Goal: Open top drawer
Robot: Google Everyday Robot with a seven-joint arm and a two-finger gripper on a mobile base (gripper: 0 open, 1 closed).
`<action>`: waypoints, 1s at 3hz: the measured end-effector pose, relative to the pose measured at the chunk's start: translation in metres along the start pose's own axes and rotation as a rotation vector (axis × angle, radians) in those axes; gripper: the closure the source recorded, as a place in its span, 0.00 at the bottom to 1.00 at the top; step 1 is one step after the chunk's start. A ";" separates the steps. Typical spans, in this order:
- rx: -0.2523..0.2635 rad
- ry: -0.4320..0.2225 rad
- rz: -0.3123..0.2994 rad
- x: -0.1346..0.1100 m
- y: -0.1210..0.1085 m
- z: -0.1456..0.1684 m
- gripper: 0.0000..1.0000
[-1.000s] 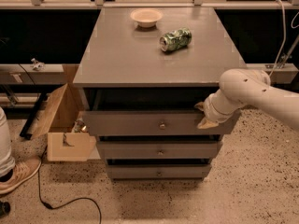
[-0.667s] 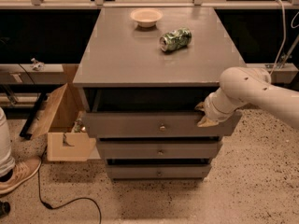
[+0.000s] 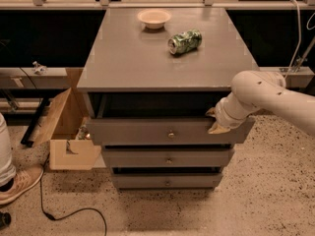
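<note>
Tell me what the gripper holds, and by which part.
The gripper sits on the upper edge of the top drawer, near its right end, away from the knob; whether it actually clamps that edge cannot be told.

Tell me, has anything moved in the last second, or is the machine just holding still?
Nothing visibly changed. The hand is where it was, at the right end of the upper edge of the top drawer, which stands partly pulled out by the same amount. The can and bowl on the cabinet top have not moved.
</note>
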State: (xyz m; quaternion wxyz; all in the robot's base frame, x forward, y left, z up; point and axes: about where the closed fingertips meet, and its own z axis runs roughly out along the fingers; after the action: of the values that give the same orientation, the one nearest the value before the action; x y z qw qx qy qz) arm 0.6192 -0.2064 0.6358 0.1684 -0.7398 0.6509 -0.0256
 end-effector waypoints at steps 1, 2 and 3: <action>0.000 0.000 0.000 0.000 0.000 0.000 0.59; 0.000 0.000 0.000 0.000 0.000 0.000 0.36; 0.000 0.000 0.000 0.000 0.000 0.000 0.13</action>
State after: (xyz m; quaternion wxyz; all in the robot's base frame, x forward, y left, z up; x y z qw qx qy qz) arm 0.6192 -0.2064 0.6356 0.1684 -0.7399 0.6509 -0.0255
